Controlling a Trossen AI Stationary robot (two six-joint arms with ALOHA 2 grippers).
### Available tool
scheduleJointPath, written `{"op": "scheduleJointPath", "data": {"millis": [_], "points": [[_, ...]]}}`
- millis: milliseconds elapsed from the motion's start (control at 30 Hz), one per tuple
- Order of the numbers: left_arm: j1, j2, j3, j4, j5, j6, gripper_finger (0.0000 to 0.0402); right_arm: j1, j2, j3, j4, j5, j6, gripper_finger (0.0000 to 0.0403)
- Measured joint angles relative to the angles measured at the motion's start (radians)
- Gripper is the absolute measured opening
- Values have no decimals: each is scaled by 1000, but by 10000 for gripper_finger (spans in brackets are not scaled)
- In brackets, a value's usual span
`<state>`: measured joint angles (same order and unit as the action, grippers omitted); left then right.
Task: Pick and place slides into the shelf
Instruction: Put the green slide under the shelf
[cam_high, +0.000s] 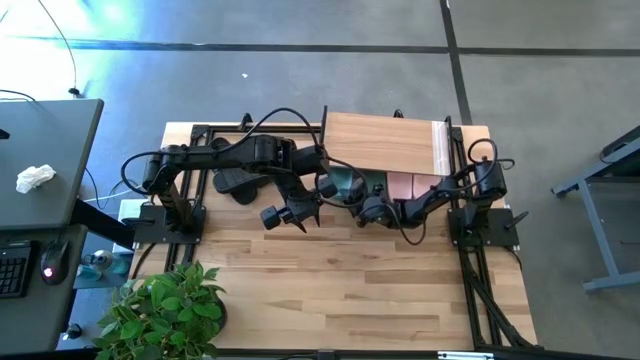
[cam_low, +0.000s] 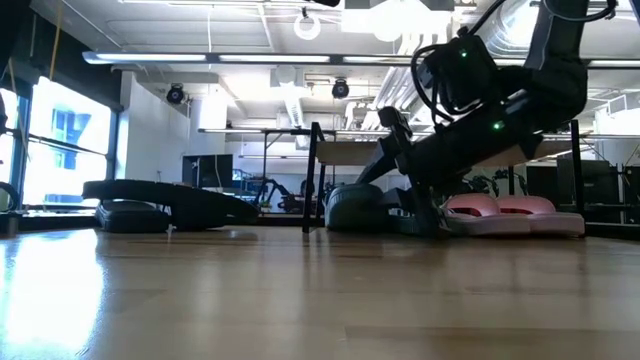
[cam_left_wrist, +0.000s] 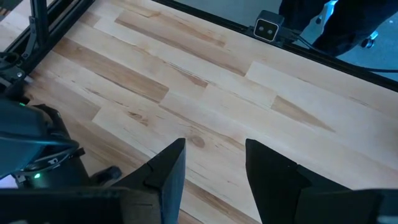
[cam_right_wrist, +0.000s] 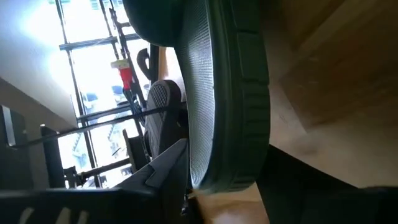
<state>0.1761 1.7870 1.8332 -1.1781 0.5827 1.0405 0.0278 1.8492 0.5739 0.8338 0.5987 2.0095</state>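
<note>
Under the shelf (cam_high: 385, 140), at its front edge, a dark green slide (cam_right_wrist: 227, 93) is flanked by the right gripper (cam_high: 368, 212), whose fingers are spread either side of the sole without pinching it. If the arm were drawn back crookedly, the slide could be dragged out or tipped against its green mate. Two pale pink slides (cam_low: 500, 210) are seen beneath the shelf too; the black pair (cam_low: 160, 205) lies outside on the table (cam_high: 350, 290). The left gripper (cam_left_wrist: 214, 180) hangs over bare table, fingers parted and holding nothing.
</note>
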Motion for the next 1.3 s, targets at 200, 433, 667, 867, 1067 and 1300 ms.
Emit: {"op": "scheduleJointPath", "data": {"millis": [200, 433, 667, 867, 1067, 1300], "points": [[0, 0, 0, -1, 0, 0, 152, 1, 0, 0, 0, 13, -33, 164], [0, 0, 0, -1, 0, -1, 152, 2, 0, 0, -7, 29, -9, 164], [0, 0, 0, -1, 0, -1, 152, 34, -14, 1, -64, 33, 14, 164], [0, 0, 0, 0, 0, -1, 152, 79, -65, 2, -237, 61, 78, 164], [0, 0, 0, 1, 0, -1, 152, 99, -74, 4, -276, 122, 88, 164], [0, 0, 0, 1, 0, -1, 152, 116, -72, 76, -457, 122, 97, 164]]}}
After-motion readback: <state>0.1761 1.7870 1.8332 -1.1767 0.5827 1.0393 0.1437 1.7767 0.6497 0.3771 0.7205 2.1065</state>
